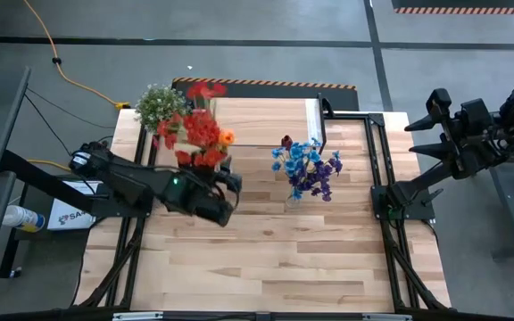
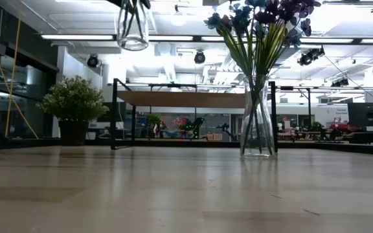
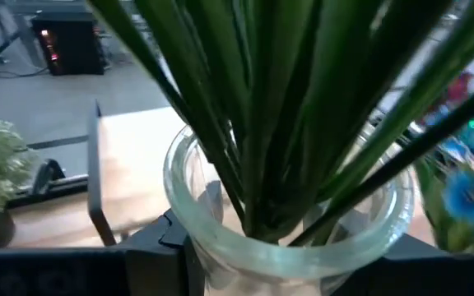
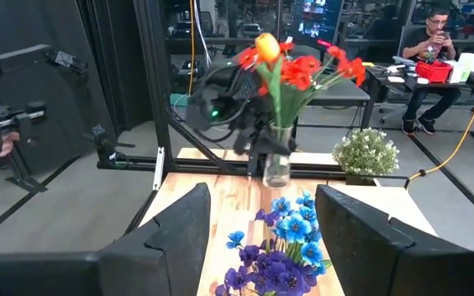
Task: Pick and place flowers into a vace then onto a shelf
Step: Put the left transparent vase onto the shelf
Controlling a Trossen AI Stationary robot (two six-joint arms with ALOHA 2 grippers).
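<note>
Grey concrete floor [image 1: 239,53] w/ yellow cable [image 1: 70,76], ceiling strip lights [image 2: 76,37], seated person [image 4: 430,49] at desk.

The high view looks straight down on the whole table [image 1: 266,259]. The low view sits at tabletop height, facing the shelf [image 2: 186,99]. The left wrist view is pressed against a glass vase [image 3: 286,238]. The right wrist view looks across from afar, sharing the blue flowers [image 4: 282,247].

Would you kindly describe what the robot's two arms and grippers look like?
Both arms are dark, almost black, built of chunky jointed segments. The left gripper has blocky black fingers and a small green light glowing near its wrist. The right gripper ends in two pointed, wedge-shaped black fingers.
</note>
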